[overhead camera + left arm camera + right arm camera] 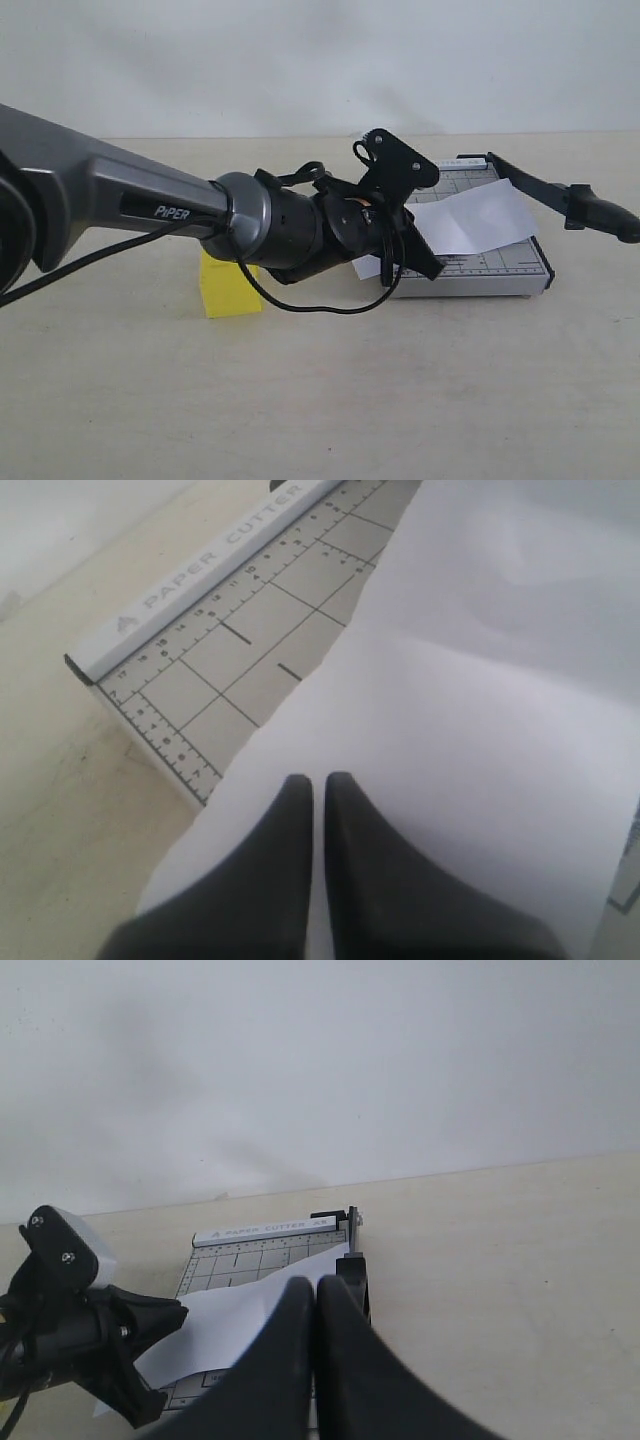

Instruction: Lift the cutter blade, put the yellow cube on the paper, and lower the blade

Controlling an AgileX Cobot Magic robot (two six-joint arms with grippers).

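The cutter blade [545,185] angles away from the grey trimmer base [500,268], its thick handle out past the base's right edge. The paper [475,220] lies across the base, one corner overhanging the left side. The yellow cube [228,290] sits on the table [400,400] left of the base, partly hidden behind the left arm. The left gripper [318,795] touches the paper, jaws pressed together, gripping nothing. The right gripper [316,1295] is likewise closed and empty
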